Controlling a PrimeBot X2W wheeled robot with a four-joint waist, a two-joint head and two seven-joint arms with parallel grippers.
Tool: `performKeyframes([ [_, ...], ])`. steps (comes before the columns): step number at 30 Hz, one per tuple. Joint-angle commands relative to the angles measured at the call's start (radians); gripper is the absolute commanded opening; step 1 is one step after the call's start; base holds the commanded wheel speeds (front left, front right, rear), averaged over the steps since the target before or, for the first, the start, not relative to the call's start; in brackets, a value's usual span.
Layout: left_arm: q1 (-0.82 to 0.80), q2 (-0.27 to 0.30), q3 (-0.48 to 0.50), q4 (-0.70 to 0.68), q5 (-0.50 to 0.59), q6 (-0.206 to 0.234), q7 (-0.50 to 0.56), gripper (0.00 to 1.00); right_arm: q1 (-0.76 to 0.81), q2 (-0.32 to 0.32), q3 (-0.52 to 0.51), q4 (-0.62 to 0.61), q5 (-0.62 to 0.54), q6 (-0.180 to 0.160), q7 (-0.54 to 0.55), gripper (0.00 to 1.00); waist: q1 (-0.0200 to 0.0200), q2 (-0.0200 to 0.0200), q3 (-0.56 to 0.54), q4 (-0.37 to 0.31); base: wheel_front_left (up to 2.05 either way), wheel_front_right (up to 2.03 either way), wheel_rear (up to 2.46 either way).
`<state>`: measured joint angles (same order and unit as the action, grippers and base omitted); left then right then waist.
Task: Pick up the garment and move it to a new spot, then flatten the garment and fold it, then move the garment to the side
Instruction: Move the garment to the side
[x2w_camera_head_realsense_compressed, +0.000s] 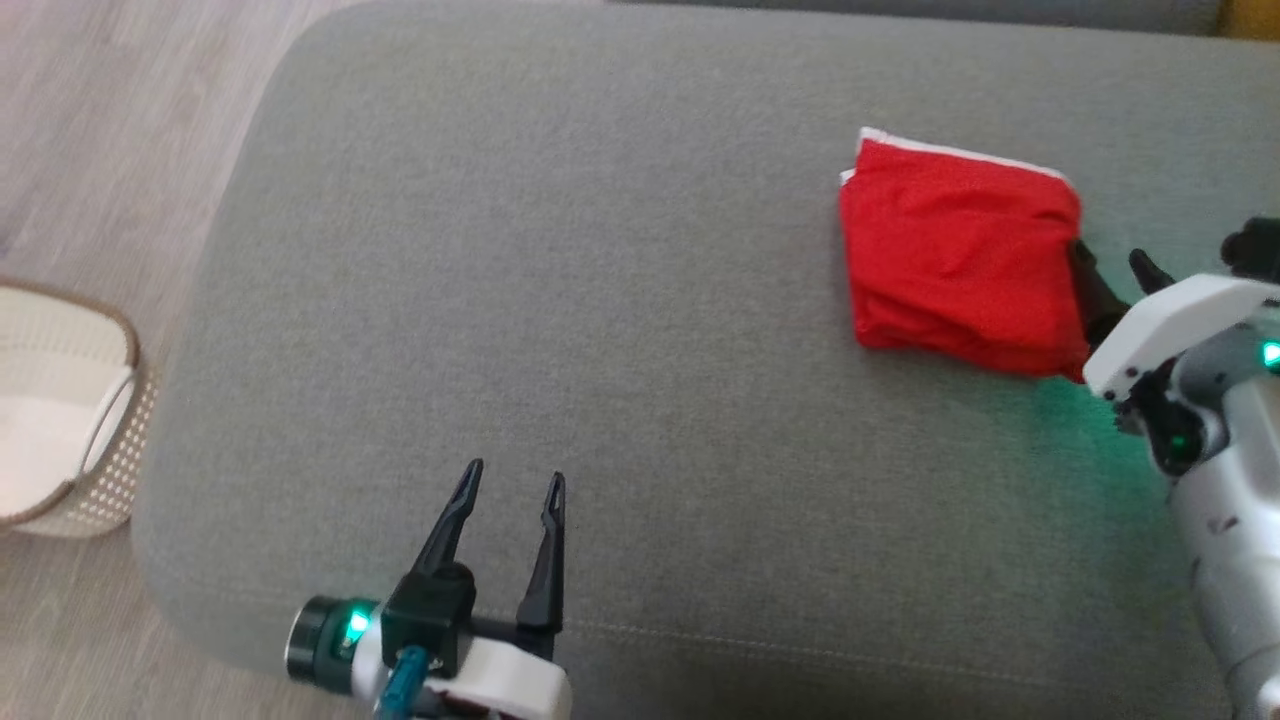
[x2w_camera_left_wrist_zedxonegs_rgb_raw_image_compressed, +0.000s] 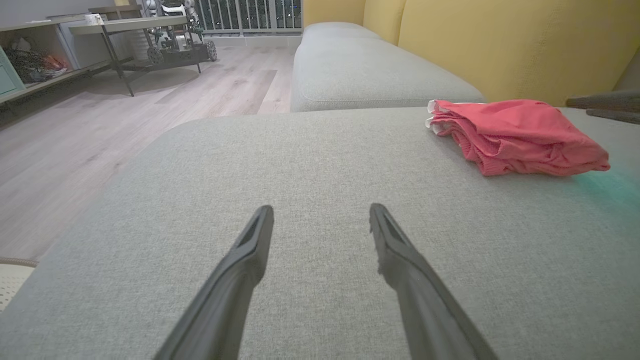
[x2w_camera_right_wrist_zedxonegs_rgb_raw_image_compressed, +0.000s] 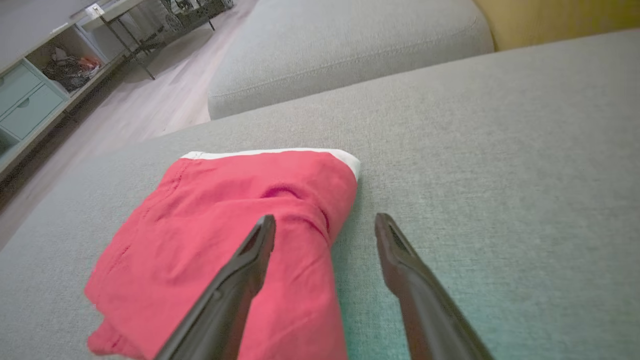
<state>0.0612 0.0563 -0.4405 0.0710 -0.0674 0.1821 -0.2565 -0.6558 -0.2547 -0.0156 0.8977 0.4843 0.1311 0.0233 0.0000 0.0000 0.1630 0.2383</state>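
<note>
Red folded cloth garment with white trim (x2w_camera_head_realsense_compressed: 955, 255) lies toward my right on the grey fabric sofa cushion (x2w_camera_head_realsense_compressed: 600, 300). Right hand (x2w_camera_right_wrist_zedxonegs_rgb_raw_image_compressed: 325, 220) wide, straddling its edge; left hand (x2w_camera_head_realsense_compressed: 516, 472) wide, well apart. My judgement: pinch all layers together and slide low, so the fold holds.

Garment (x2w_camera_head_realsense_compressed: 960, 260): red, with a white edge band.
Sofa cushion (x2w_camera_head_realsense_compressed: 600, 300): plain grey weave.
Backrest (x2w_camera_left_wrist_zedxonegs_rgb_raw_image_compressed: 500, 45): mustard yellow.
Basket (x2w_camera_head_realsense_compressed: 110, 470): cream, dotted, brown rim.
Floor (x2w_camera_head_realsense_compressed: 100, 120): pale wood grain.
My left claw (x2w_camera_head_realsense_compressed: 515, 472): black fingers.
</note>
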Motion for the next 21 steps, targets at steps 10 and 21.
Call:
performKeyframes([
  [10,-0.099,-0.006,0.015,-0.021,-0.001,0.017,-0.005,1.00,-0.127,-0.054,0.127,0.071,0.116,0.000,0.114,0.00,0.0000,0.0000,0.068,0.023,0.00,0.00,0.00],
  [21,-0.102,-0.006,0.038,-0.019,0.011,0.018,-0.005,1.00,-0.100,-0.094,0.296,-0.040,0.180,0.000,0.083,0.00,0.0000,0.0000,0.054,-0.114,0.00,0.00,0.00],
])
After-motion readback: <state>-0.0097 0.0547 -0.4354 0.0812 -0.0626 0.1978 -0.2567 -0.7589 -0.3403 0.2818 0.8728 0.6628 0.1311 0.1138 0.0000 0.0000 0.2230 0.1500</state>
